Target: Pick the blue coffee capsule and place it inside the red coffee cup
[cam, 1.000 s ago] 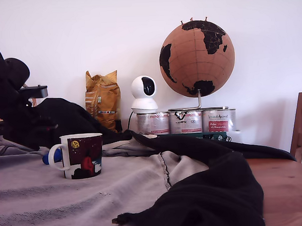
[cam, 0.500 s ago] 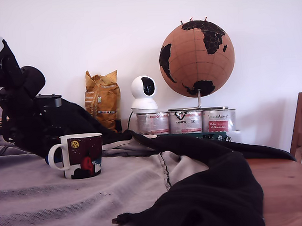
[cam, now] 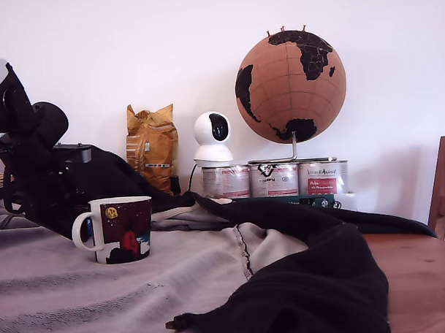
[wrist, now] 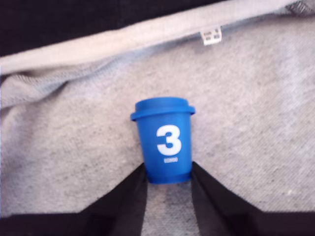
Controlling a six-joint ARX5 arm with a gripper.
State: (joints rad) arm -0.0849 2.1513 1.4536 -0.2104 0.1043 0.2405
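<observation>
The blue coffee capsule (wrist: 165,140), marked with a white 3, lies on its side on grey cloth (wrist: 74,147) in the wrist view. My gripper (wrist: 169,173) has its two black fingers (wrist: 132,199) pressed against either side of the capsule's narrow end. The red coffee cup (cam: 123,229), maroon print with a white handle, stands upright on the cloth at the exterior view's left. My black arm (cam: 32,166) is lowered just behind and to the left of the cup. The cup and arm hide the capsule in the exterior view.
A black garment (cam: 314,280) lies across the cloth and wooden table (cam: 424,276) on the exterior view's right. Along the back wall stand a yellow bag (cam: 151,147), a white camera (cam: 211,138), three tins (cam: 274,179) and a cork globe (cam: 290,86). A wooden chair (cam: 444,188) shows at the right edge.
Over the last second my arm has swung down and rightward behind the cup, covering the blue capsule that showed beside the handle. In the last half second it barely moved.
</observation>
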